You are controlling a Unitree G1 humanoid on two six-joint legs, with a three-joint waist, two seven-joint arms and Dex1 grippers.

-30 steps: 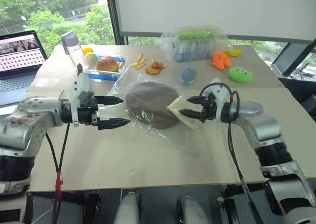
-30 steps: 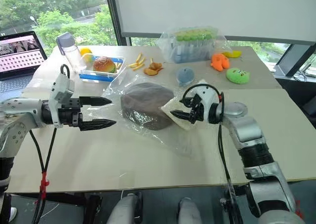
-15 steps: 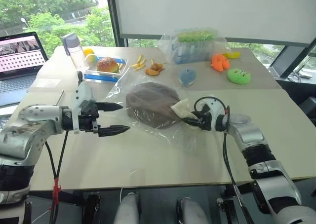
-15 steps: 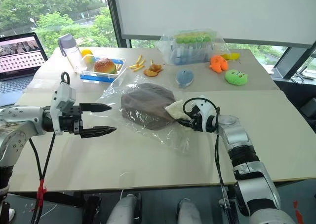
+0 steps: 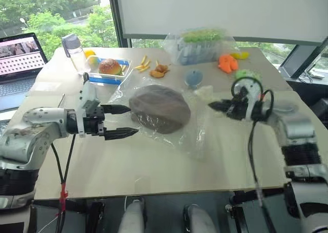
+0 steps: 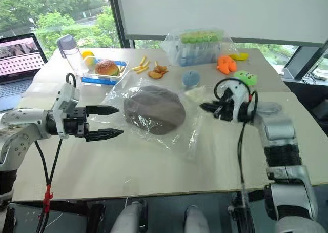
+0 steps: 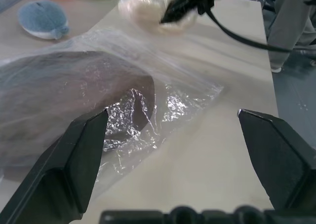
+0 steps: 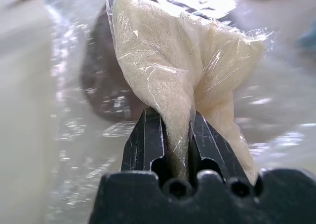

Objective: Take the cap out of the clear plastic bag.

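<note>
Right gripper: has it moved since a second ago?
Yes. The right gripper, its jaws shut on a cream-coloured packet, has pulled away from the cap toward the green plush toy.

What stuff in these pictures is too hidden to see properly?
- Cap: its underside is hidden, lying in the crinkly bag.
- Cream pad pinched by the right gripper: what it is, unclear.
- Bulgy bag: contents blurred by plastic.
- Laptop: cut off by the edge.
</note>
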